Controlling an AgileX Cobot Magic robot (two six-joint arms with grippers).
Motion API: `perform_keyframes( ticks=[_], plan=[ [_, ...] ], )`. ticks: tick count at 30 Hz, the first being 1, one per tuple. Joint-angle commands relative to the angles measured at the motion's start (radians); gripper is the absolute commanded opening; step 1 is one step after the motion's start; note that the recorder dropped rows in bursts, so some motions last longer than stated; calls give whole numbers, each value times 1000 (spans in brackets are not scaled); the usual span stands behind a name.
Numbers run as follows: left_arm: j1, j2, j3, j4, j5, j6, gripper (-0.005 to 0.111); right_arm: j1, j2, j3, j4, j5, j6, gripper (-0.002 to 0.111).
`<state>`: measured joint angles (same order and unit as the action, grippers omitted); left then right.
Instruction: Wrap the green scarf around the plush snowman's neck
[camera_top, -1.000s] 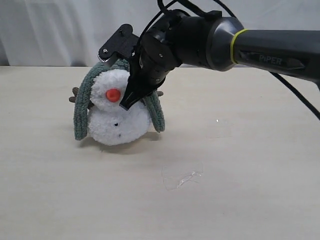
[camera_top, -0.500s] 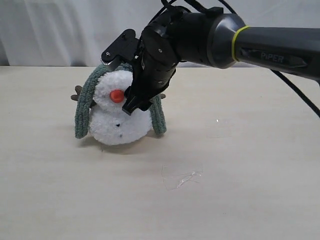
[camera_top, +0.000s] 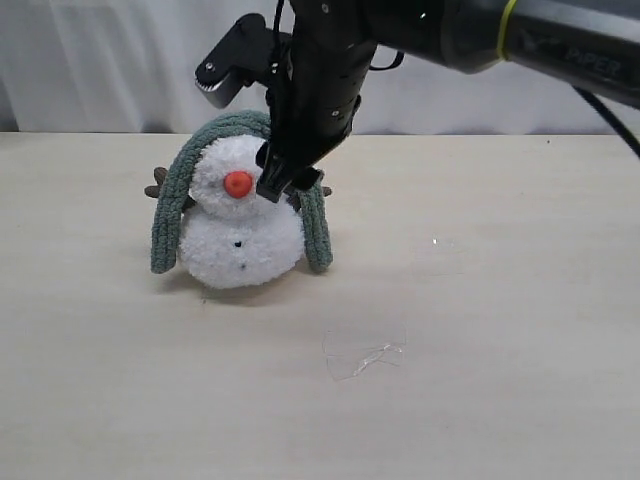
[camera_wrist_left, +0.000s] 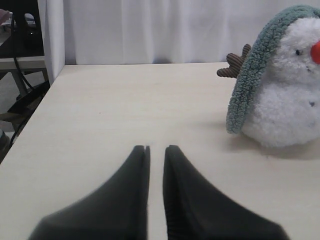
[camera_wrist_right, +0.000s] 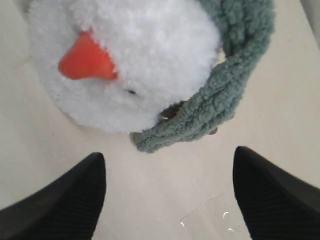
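The plush snowman (camera_top: 240, 240) stands on the table, its orange nose (camera_top: 238, 184) facing the exterior camera. The green scarf (camera_top: 166, 212) is draped over the top of its head, and one end hangs down each side of the body. The neck crease shows bare white at the front. My right gripper (camera_top: 281, 181) hovers just off the snowman's left cheek, above the hanging scarf end (camera_wrist_right: 210, 107). It is open (camera_wrist_right: 169, 155) and holds nothing. My left gripper (camera_wrist_left: 156, 148) is over the table, well away from the snowman (camera_wrist_left: 287, 112), shut and empty.
A scrap of clear film (camera_top: 364, 358) lies on the table in front of the snowman. A white curtain (camera_top: 100, 60) closes off the back. In the left wrist view the table's side edge (camera_wrist_left: 31, 127) shows, with furniture and cables beyond it.
My right gripper has risen from beside the snowman's neck to cheek height. The snowman has come from a lean to more upright. The scarf stays draped over its head.
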<state>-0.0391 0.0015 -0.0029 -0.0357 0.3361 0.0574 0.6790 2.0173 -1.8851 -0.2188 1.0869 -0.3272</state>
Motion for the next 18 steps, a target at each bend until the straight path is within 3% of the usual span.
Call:
perform_keyframes(
  ticks=[1, 3, 10, 13, 15, 18],
  plan=[
    [-8, -2, 3, -2, -13, -5, 12, -4, -76, -9, 7, -11, 11, 67],
    [-8, -2, 3, -2, -13, -5, 12, -4, -105, -9, 20, -16, 23, 63],
    [-8, -2, 3, -2, -13, -5, 12, -4, -206, 41, 103, -93, 38, 24],
    [-8, -2, 3, 60, -38, 46, 12, -4, -251, 96, 103, -159, 65, 17],
    [-8, -2, 3, 92, -151, 55, 12, -4, -286, 152, 103, -220, 76, 13],
    [-8, -2, 3, -147, -324, -68, 12, -4, -344, 255, 103, -340, 87, 10]
  ],
)
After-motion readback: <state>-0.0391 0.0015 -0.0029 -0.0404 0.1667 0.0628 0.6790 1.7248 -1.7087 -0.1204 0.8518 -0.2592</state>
